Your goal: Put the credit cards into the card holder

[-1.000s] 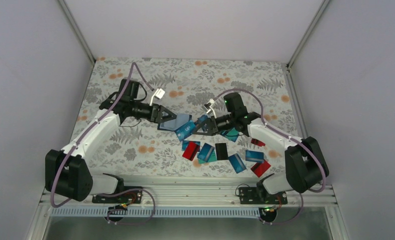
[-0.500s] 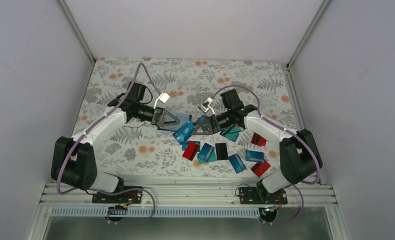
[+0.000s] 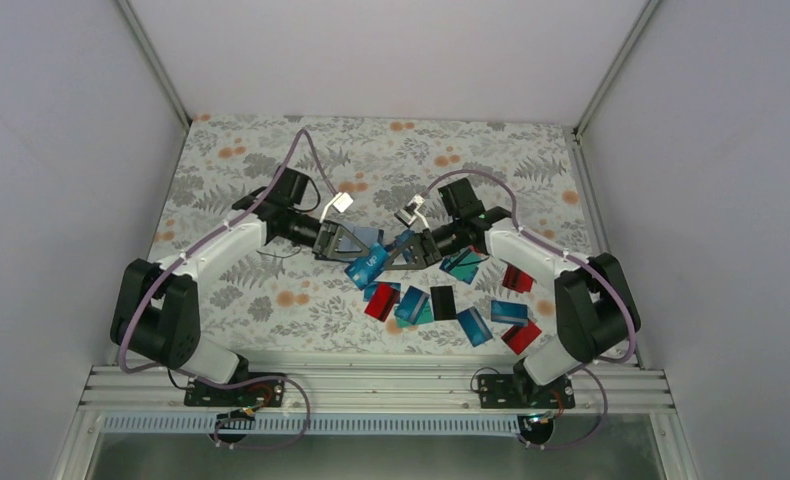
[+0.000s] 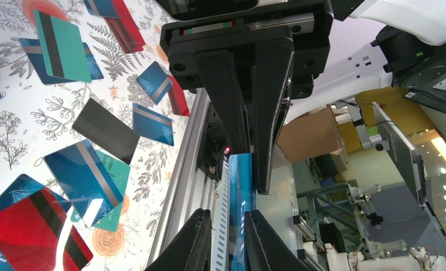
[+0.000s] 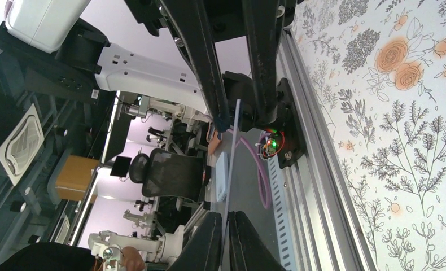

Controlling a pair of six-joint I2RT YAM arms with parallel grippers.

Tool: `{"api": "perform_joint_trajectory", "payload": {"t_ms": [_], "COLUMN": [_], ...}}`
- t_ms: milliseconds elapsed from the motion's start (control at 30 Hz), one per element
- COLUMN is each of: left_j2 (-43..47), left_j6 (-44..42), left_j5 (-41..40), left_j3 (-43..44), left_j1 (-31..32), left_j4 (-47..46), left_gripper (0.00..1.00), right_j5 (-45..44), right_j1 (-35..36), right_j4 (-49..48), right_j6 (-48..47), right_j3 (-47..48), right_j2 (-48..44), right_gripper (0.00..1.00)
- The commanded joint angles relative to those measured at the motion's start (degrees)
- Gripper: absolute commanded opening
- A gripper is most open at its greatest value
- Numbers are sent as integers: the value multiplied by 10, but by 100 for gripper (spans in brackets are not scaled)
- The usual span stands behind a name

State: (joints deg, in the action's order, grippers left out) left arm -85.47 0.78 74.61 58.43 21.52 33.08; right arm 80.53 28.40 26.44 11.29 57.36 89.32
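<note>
Floral-print tablecloth. Left gripper closes around the right gripper's card; right gripper pinches thin pale-edged credit card, edge-on. Keep edges parallel, feed slowly.

The credit cards look like smooth, glossy plastic. The worktop has a matt floral print; its 6 o'clock rail is ribbed metal.

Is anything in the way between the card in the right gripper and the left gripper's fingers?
Nothing visible. The right gripper holds its credit card between the left gripper's fingers, in mid-air; the loose cards lie below on the table.
</note>
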Motion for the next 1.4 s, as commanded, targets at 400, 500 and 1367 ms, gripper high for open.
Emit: {"api": "perform_joint_trajectory", "payload": {"t_ms": [400, 500, 1367], "left_j2": [14, 19, -2], "left_j6": [8, 14, 151], "left_j5": [9, 2, -252], "left_j3": [-3, -5, 24], "left_j1": [8, 7, -27], "left_j4": [-11, -12, -74], "left_gripper": [17, 13, 2], "right_j5": [15, 13, -189], "right_j1": [-5, -7, -30], "right_j4": [15, 14, -79], "right_j6": [-22, -22, 132], "right_j3": [20, 16, 28], "right_j2": [6, 1, 20], "right_gripper": [4, 4, 57]}}
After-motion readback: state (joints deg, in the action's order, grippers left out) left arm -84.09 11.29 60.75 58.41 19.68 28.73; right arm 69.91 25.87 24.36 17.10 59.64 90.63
